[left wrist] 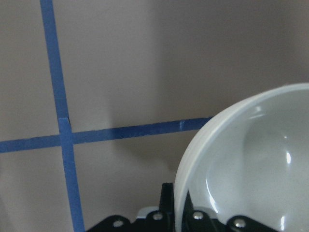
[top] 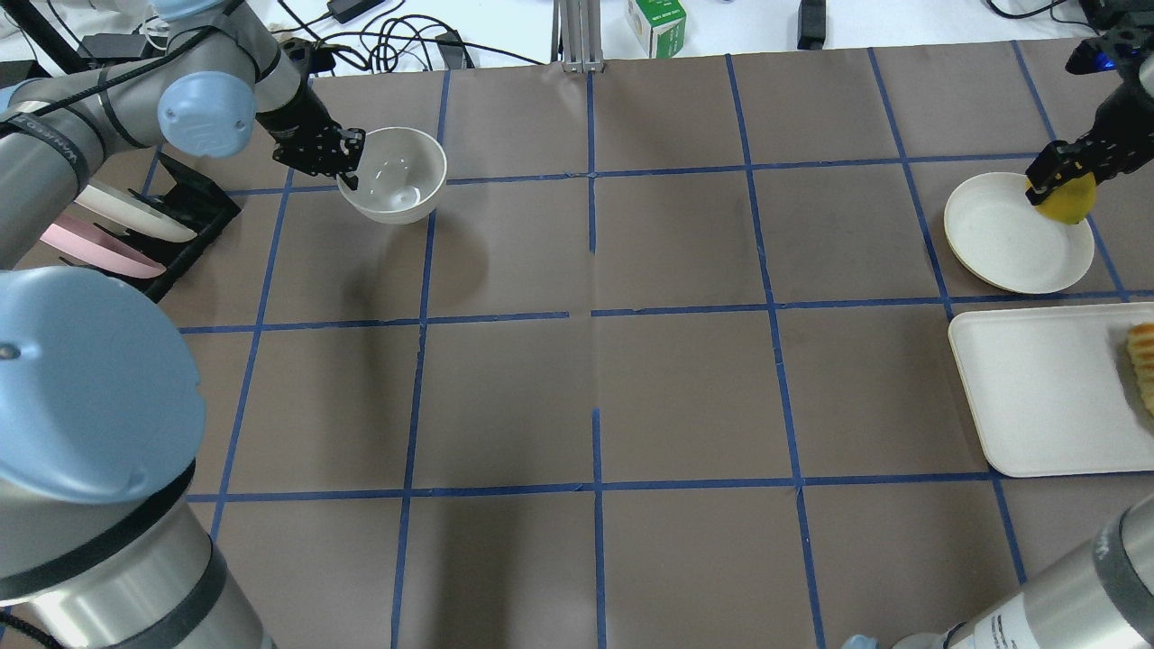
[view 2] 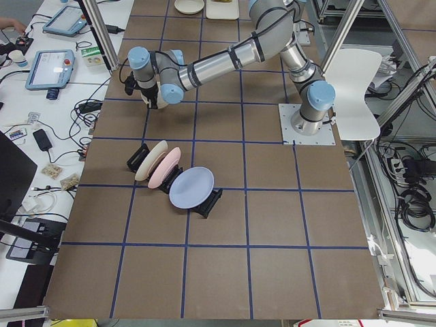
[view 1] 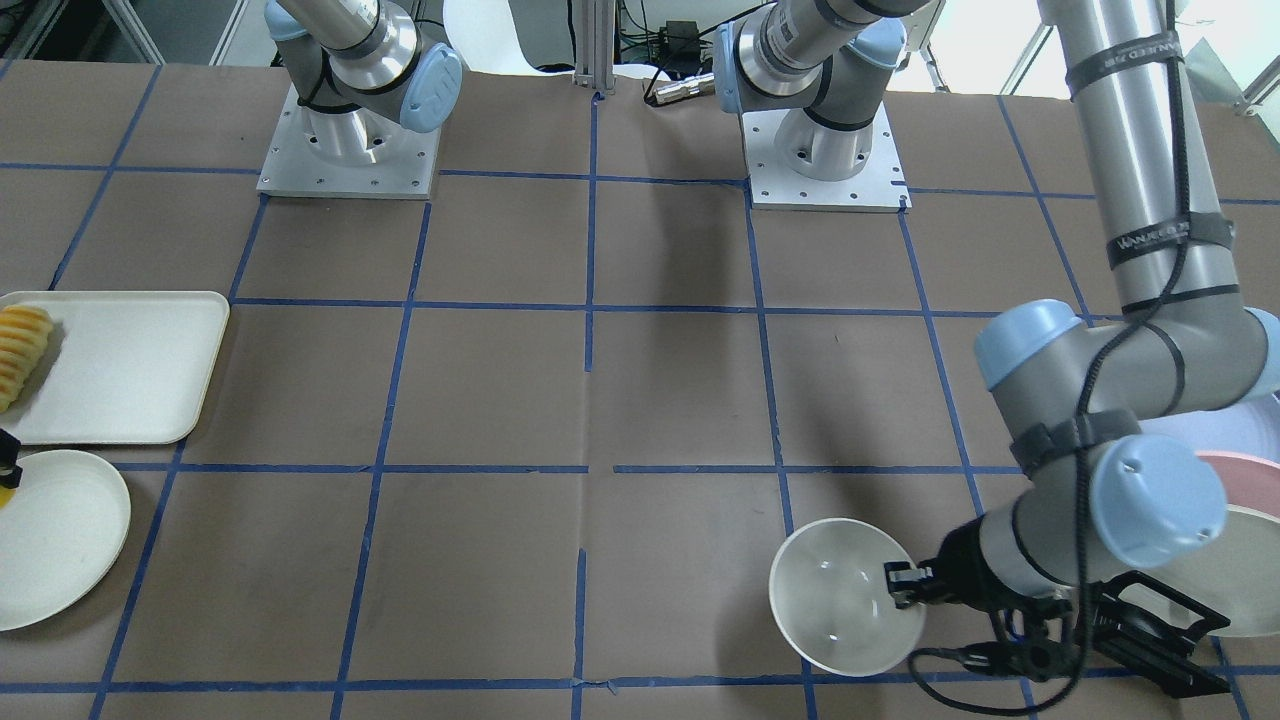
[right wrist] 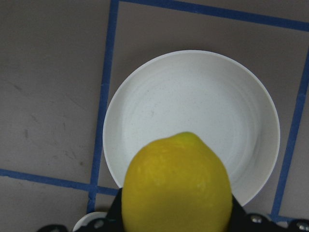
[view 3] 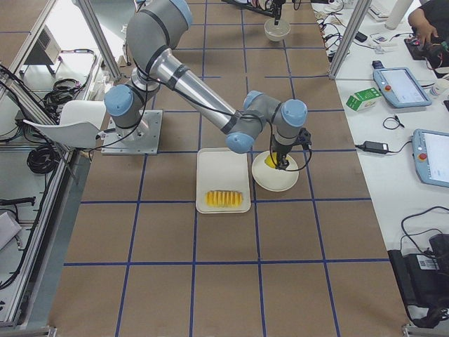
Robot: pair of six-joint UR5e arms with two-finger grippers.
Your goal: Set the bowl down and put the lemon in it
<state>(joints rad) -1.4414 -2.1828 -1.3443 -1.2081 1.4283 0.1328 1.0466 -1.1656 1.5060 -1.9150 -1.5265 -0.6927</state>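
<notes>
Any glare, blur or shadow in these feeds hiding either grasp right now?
Left wrist view: small glints inside the bowl, and the rim between the jaws is readable. Right wrist view: the lemon is slightly soft, fills the bottom and hides the jaws; the plate beyond is sharp. Overhead view: soft shadows on the table, nothing hidden. Front-facing view: lemon nearly cropped at the left edge.

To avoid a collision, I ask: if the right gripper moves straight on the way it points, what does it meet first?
Probably the plate: the right gripper, shut on the lemon, points down at its rim. Height is unclear.
</notes>
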